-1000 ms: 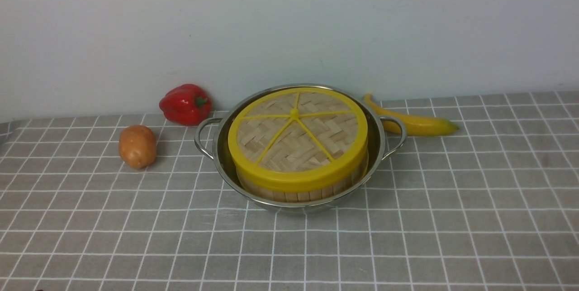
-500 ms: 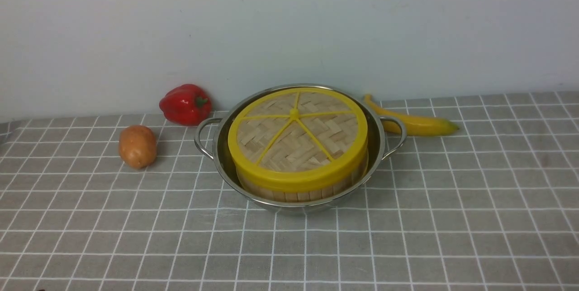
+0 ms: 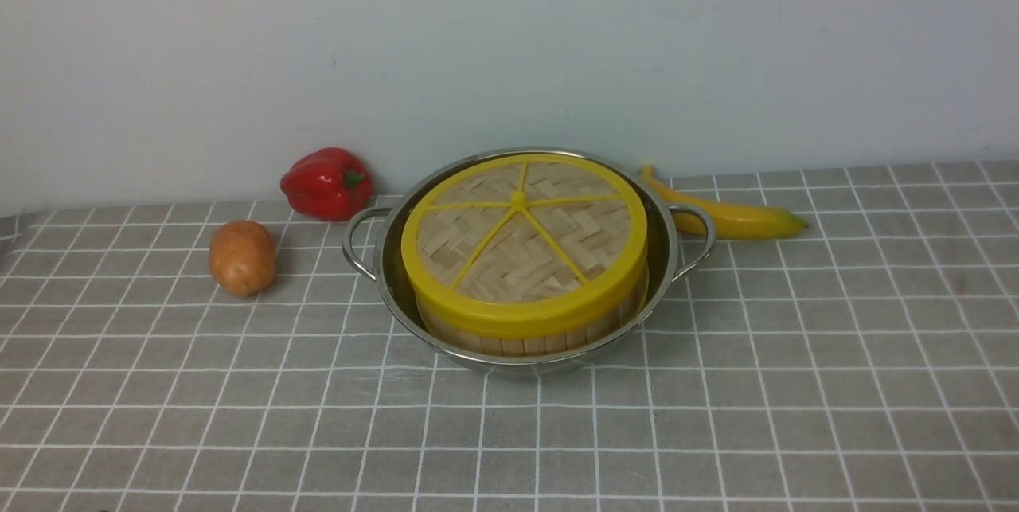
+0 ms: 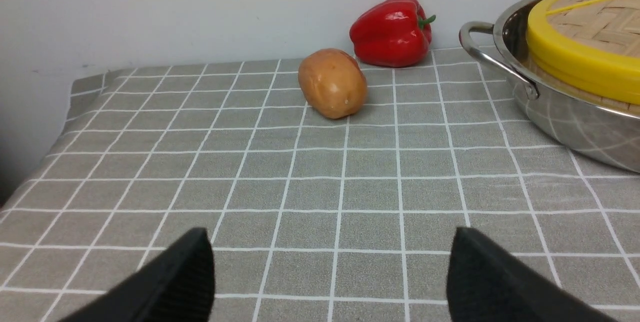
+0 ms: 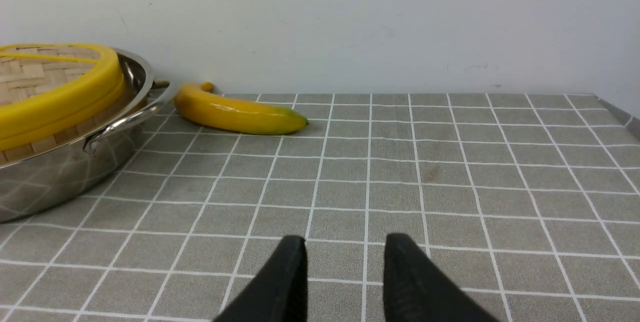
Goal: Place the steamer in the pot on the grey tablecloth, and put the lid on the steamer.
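Toward the desk's back edge, about midway along it, the pot (image 3: 529,265) stood on the cloth (image 3: 716,416) with the steamer (image 3: 525,334) inside it and the lid (image 3: 523,241) on top. Judged from that, both steps of the task looked done, so what remained was mostly the risk of undoing them.

The left tool (image 4: 330,272) hung low over the cloth near the desk's left side, jaws spread wide and empty, pointed toward the potato (image 4: 332,82) and pepper (image 4: 391,31), with the pot's handle (image 4: 492,56) off to one side. The right tool (image 5: 345,272) hung low over the cloth on the right side, its jaws parted only narrowly and holding nothing, the banana (image 5: 237,110) ahead of it.

From the front the lid looked slightly tilted, its near rim lower and overlapping the steamer's wall; whether it was fully seated could not be told. A knock to the pot might have slid it off.

The likeliest fault would have been an arm swinging inward and clipping a handle, which would shift the smooth pot across the cloth. A low tool dragging on the cloth could have bunched it and pulled the pot along. The potato and banana were loose and rounded, so a brush from either tool would have sent them rolling, possibly into the pot.
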Controlling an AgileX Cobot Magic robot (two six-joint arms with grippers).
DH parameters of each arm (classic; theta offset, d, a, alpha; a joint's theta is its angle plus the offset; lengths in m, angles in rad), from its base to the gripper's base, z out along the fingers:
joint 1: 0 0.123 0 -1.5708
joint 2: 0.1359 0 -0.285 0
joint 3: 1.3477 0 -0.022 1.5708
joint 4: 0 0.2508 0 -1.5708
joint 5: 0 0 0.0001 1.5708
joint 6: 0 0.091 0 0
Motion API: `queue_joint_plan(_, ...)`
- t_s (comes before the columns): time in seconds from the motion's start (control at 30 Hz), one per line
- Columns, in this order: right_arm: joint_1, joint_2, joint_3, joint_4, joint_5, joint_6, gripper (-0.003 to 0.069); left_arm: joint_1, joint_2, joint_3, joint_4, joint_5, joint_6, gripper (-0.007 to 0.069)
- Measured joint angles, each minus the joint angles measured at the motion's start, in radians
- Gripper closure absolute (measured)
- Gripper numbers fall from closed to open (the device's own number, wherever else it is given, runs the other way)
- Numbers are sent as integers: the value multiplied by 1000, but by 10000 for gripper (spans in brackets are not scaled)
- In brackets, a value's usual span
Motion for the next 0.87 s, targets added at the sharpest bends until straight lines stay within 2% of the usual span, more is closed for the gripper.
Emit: queue_joint_plan(0.87,0,0,0,0,0,1,419,-34,0,0,1,0,0,46)
